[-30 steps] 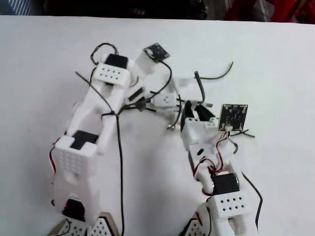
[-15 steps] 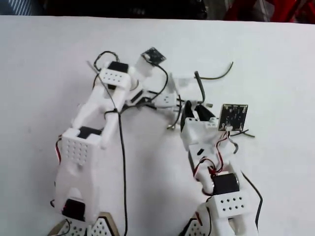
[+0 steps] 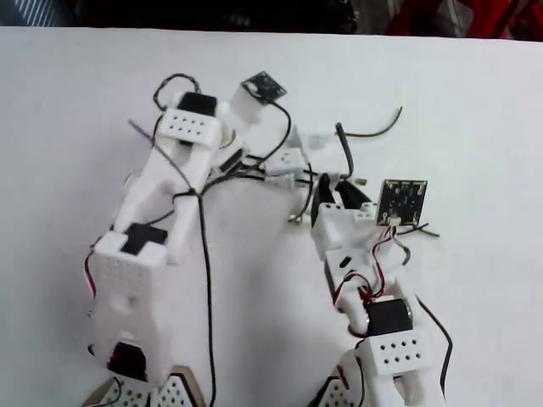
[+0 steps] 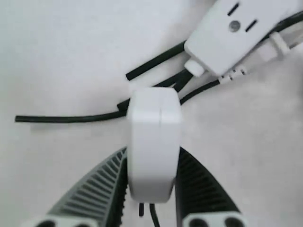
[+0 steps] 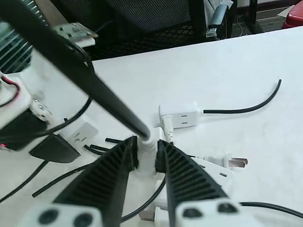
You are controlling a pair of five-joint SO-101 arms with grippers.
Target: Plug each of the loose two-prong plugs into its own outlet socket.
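My left gripper (image 4: 152,158) is shut on a white plug body (image 4: 154,127), with black cords (image 4: 71,118) lying just beyond it. A white outlet socket (image 4: 236,28) lies a short way past that, slots facing up. In the high view the left gripper (image 3: 244,165) sits beside this socket (image 3: 284,165). My right gripper (image 5: 147,145) is shut on a white plug (image 5: 147,151) whose thick black cord (image 5: 71,66) runs up past the camera. A second socket (image 5: 182,118) lies ahead of it. A loose two-prong plug (image 5: 227,163) rests close by.
Black cords cross the white table (image 3: 76,102) between the two arms. One cord end (image 3: 382,127) curls toward the back right. The right arm's gripper (image 3: 331,191) stands very near the left arm's wiring. Dark chairs stand beyond the far table edge (image 5: 156,19).
The left arm's wrist swung down toward the sockets half a second ago and has come back up. The socket beside it shifted slightly toward the back. The right arm has kept still.
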